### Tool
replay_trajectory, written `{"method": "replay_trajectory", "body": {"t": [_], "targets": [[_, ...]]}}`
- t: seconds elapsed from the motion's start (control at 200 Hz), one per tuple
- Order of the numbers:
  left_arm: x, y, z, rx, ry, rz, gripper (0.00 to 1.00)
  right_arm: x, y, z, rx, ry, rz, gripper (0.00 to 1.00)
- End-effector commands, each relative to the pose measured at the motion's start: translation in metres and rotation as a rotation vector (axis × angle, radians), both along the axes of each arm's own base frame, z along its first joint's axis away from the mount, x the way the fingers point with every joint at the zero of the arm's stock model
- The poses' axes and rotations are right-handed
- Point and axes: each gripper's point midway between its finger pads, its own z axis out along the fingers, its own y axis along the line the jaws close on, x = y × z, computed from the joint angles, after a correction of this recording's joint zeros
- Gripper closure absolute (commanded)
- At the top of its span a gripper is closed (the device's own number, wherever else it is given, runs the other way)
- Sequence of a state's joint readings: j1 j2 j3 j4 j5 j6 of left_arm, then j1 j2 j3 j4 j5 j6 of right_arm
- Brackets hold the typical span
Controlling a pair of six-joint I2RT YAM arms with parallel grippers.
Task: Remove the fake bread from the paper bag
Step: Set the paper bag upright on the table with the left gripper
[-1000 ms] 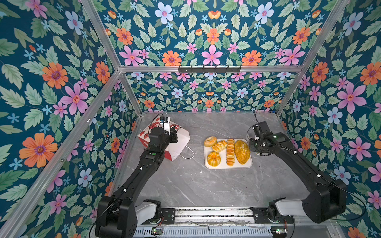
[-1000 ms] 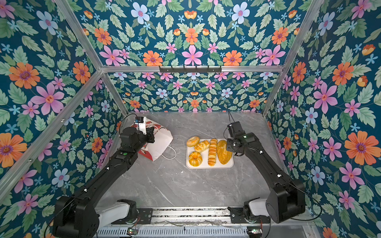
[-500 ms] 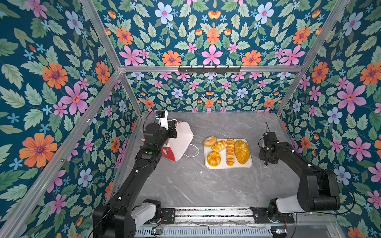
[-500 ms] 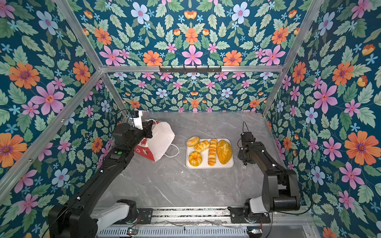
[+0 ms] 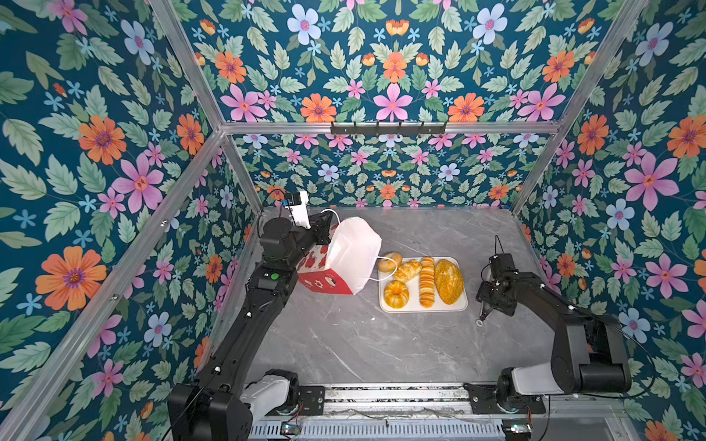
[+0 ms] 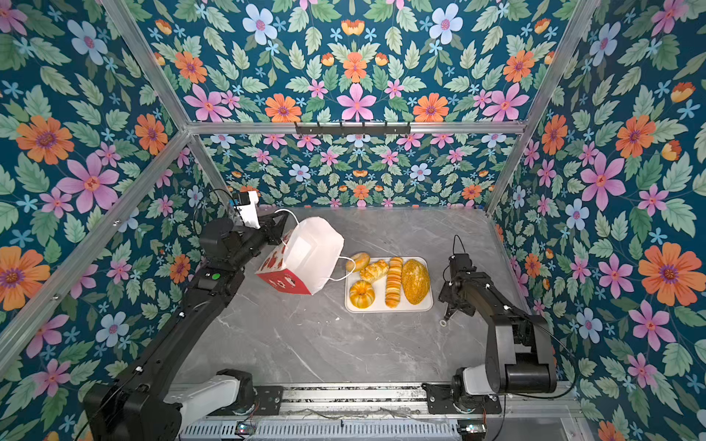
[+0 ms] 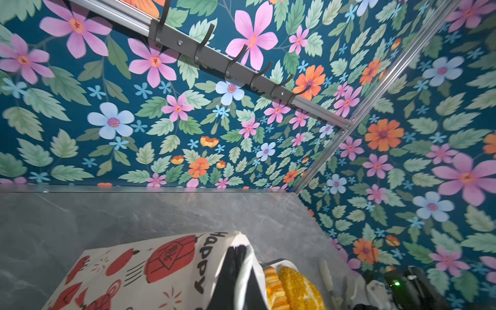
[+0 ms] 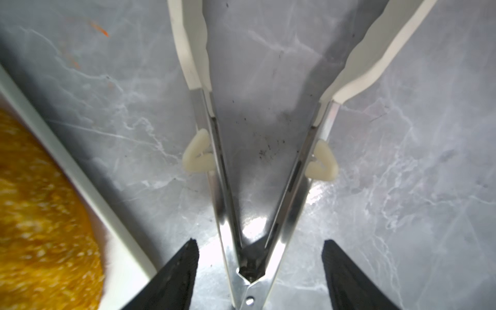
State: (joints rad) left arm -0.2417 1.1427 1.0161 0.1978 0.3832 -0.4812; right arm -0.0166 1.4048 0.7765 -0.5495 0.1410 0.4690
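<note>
The paper bag hangs tilted at the back left, its white inside towards the top views and its red outside below. My left gripper is shut on its rim; the left wrist view shows the black fingers pinching the paper. The fake bread lies on a white tray: bagel, pastry, ridged loaf, seeded loaf, ring bun. My right gripper stands open low over the table, right of the tray.
Metal tongs with white tips lie on the grey table between my right gripper's spread fingers, touching neither. The tray's rim is close beside them. Floral walls enclose the table; a hook rail crosses the back wall.
My left gripper has raised and tilted the bag, turning its white inside upward. My right arm has drawn back from the tray to the right, and its jaws have opened off the tongs.
</note>
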Motion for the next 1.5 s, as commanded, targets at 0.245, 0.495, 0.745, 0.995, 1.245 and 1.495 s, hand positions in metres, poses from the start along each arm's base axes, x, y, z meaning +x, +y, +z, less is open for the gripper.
{"method": "replay_trajectory", "body": {"t": [0.245, 0.495, 0.745, 0.995, 1.245, 1.495], "targets": [[0.011, -0.012, 0.025, -0.258, 0.002, -0.068, 1.00, 0.002, 0.001, 0.018, 0.006, -0.091, -0.008, 0.26], [0.021, -0.010, 0.011, -0.249, 0.031, -0.040, 1.00, 0.002, 0.003, 0.016, 0.019, -0.103, 0.001, 0.25], [0.017, 0.025, -0.003, -0.061, 0.046, 0.145, 1.00, 0.006, 0.007, 0.017, 0.038, -0.122, 0.016, 0.25], [0.019, 0.059, -0.025, 0.047, 0.107, 0.231, 0.98, 0.008, 0.010, 0.018, 0.052, -0.128, 0.027, 0.25], [0.024, 0.051, -0.029, -0.006, 0.115, 0.171, 1.00, 0.009, 0.012, 0.019, 0.059, -0.134, 0.032, 0.25], [0.024, 0.067, -0.037, 0.086, 0.143, 0.256, 1.00, 0.009, 0.015, 0.018, 0.077, -0.143, 0.040, 0.25]]}}
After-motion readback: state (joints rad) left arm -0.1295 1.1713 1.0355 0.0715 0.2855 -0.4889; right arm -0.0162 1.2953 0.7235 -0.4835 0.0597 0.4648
